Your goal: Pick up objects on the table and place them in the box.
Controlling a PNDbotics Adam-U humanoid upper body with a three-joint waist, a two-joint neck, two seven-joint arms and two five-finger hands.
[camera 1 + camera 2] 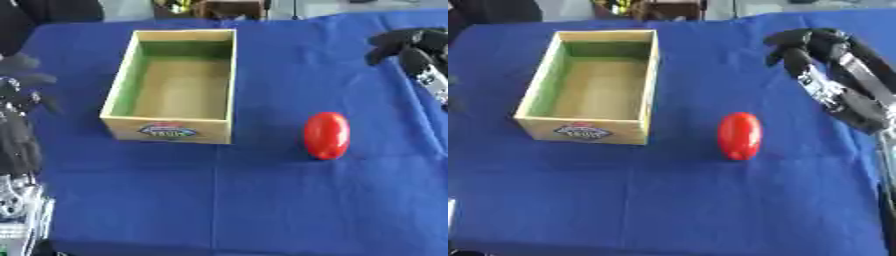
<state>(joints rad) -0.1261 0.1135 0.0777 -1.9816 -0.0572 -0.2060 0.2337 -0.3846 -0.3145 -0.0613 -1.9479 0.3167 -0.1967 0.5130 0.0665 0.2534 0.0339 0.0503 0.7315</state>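
A box (171, 129) of pale wood, open at the top and green on its inner walls, is seen standing upright on the blue-covered table (262, 200), toward the far left corner. A printed label is carried on its near wall. Nothing can be seen inside it. A glossy red egg-shaped object (326, 135) is laid right of the box, apart from it, its long axis running from near to far edge.
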